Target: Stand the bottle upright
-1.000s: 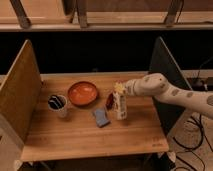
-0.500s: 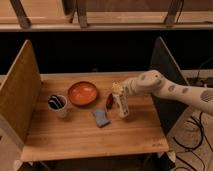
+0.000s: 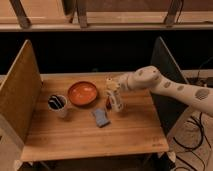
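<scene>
Near the middle of the tabletop [image 3: 75, 137], a little to the right, the bottle [image 3: 117, 101] hangs tilted, off the table, its cap end leaning slightly to the left. The tool [image 3: 112, 85] sits right at that cap end, pressed together and pinching the top of the bottle. The pale arm [image 3: 165, 85] behind it reaches in from the right side of the scene, over the right edge of the tabletop.

Just left of the bottle's lower half, touching or nearly touching it, is a small dark red object [image 3: 107, 104]; what it is cannot be made out. A blue-grey sponge [image 3: 101, 117] lies flat on the wood nearer than the bottle and slightly left, close but apart from it. An orange bowl [image 3: 82, 93] rests left of the bottle, and a white cup [image 3: 59, 106] with something dark inside stands further left and a little nearer.

A tall wooden panel [image 3: 17, 95] closes the left side of the tabletop, and a dark panel [image 3: 165, 70] closes the right. Cables [image 3: 197, 135] trail on the floor at the far right.
</scene>
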Controlling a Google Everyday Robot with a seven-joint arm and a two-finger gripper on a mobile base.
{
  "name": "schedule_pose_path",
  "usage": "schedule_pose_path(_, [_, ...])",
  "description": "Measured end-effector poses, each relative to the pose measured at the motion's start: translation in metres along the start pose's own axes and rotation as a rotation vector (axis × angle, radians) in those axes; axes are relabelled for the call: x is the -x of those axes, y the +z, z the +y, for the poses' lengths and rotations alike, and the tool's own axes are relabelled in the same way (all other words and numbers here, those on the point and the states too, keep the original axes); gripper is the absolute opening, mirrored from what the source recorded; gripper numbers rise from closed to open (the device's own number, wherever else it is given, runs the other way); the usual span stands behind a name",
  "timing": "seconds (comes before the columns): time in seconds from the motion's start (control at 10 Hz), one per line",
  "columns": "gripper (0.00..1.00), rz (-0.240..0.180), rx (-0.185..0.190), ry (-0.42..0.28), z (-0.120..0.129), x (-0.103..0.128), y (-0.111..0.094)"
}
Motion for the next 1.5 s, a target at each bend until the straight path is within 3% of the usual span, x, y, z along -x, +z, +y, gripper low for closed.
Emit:
schedule_pose_path(0.3, [0.00, 0.000, -0.032, -0.018, -0.002, 0.008, 0.000])
schedule_pose_path(0.9, [0.00, -0.007, -0.029, -0.019, 0.000, 0.013, -0.002])
schedule_pose_path(1.2, [0.00, -0.015, -0.047, -0.051, -0.007, 0.017, 0.003])
schedule_pose_path(1.5, [0.00, 0.039, -0.088, -0.105, -0.017, 0.012, 0.004])
